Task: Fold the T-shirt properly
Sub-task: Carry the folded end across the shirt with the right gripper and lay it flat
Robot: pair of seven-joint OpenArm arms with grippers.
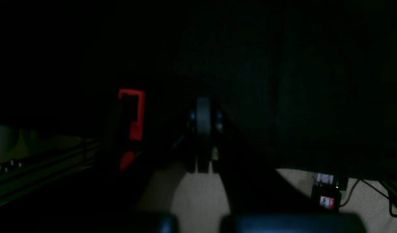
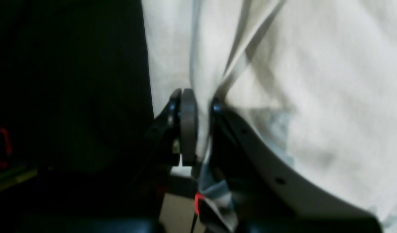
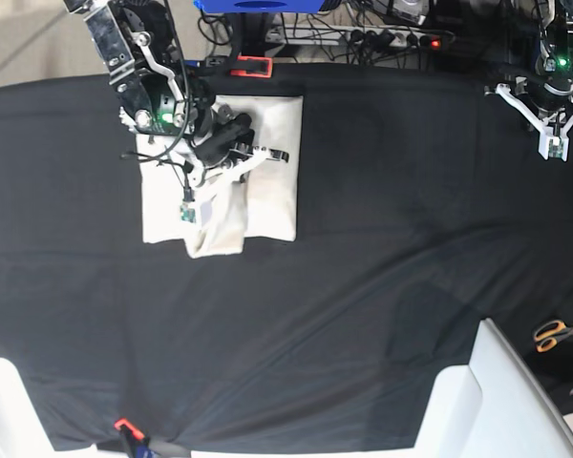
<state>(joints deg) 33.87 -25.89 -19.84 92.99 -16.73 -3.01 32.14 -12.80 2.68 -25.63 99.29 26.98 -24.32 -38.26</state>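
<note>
Two arms work over a table draped in black cloth. At the left of the base view the right gripper sits on the cream T-shirt, which lies partly folded into a rough rectangle near the far edge of the table, with a raised fold of fabric hanging just below the gripper. In the right wrist view the right gripper has its two fingers drawn narrow with a pleat of the T-shirt pinched between them; the rest of the cloth spreads away beyond and to the right of the fingers. Far across the table, at the right of the base view, the left gripper hangs well apart from the shirt. The left wrist view is very dark, yet the left gripper shows its fingers pressed together with nothing between them. A pair of orange-handled scissors lies at the right edge.
</note>
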